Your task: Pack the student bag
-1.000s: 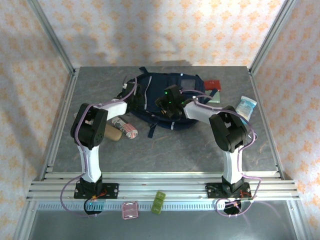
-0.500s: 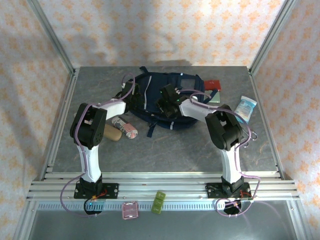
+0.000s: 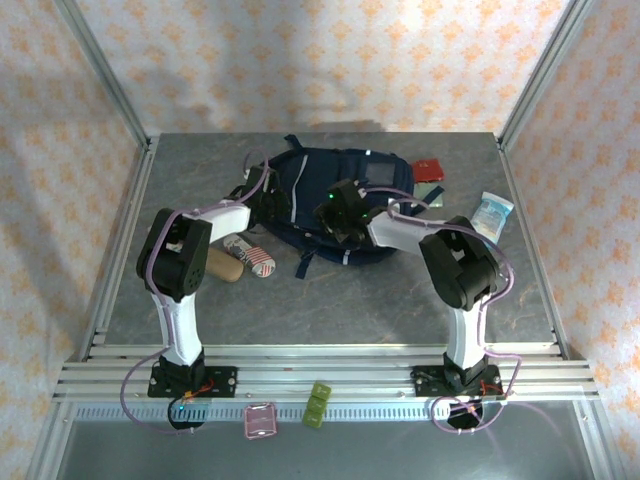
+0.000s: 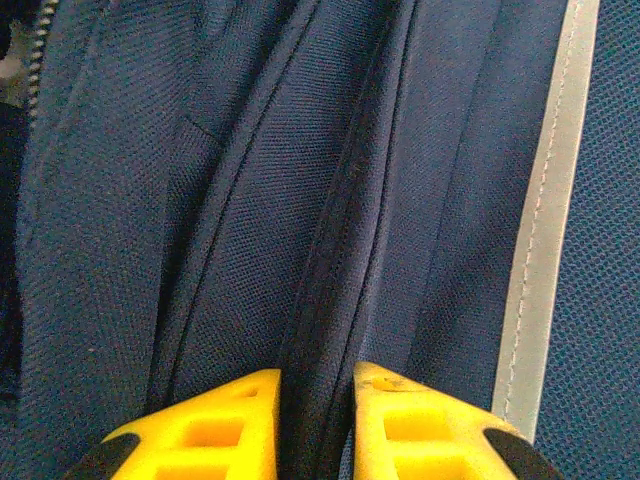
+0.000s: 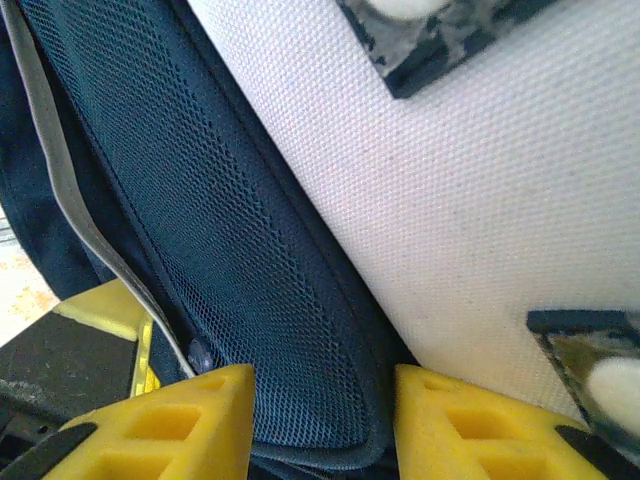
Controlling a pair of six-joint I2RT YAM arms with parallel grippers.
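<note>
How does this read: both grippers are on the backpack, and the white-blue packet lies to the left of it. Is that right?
Not quite. The white-blue packet lies to the right of the backpack, not the left; the top view shows it. The rest stands: the left gripper and the right gripper are both on the backpack.

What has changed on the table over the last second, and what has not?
The right gripper, pinching a mesh fold of the student bag, has drawn slightly toward the near edge. It pulled the bag's front along, so the square pocket shows more fully. The left gripper stays clamped on a seam. The red book, pale packet and striped item have not moved.
</note>
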